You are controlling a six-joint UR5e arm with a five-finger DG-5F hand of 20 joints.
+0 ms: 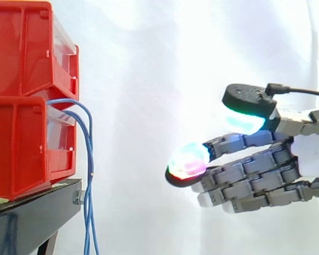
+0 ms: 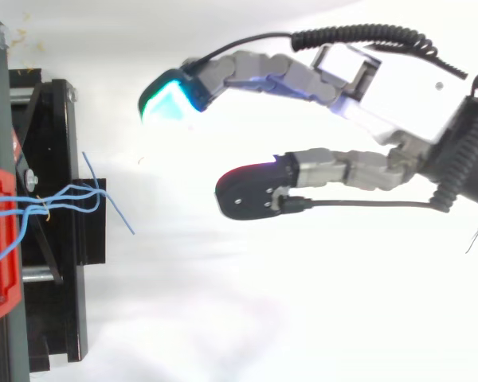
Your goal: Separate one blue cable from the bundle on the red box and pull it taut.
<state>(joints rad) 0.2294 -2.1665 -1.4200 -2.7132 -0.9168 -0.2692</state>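
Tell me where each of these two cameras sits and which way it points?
Side view: beside the work at about its height, looking level across at the red bins on the black stand; the open robot hand enters from the right.
Top view: above, looking down on the bins' front and the robot hand.
Shared: the blue cables hanging from the bins, apart from the robot hand.

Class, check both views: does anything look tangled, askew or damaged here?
Only the blue cables stand out: they spill from the lower red bin, cross in a tangle, and one loose end juts towards the open hand, which touches none. No damage shows.
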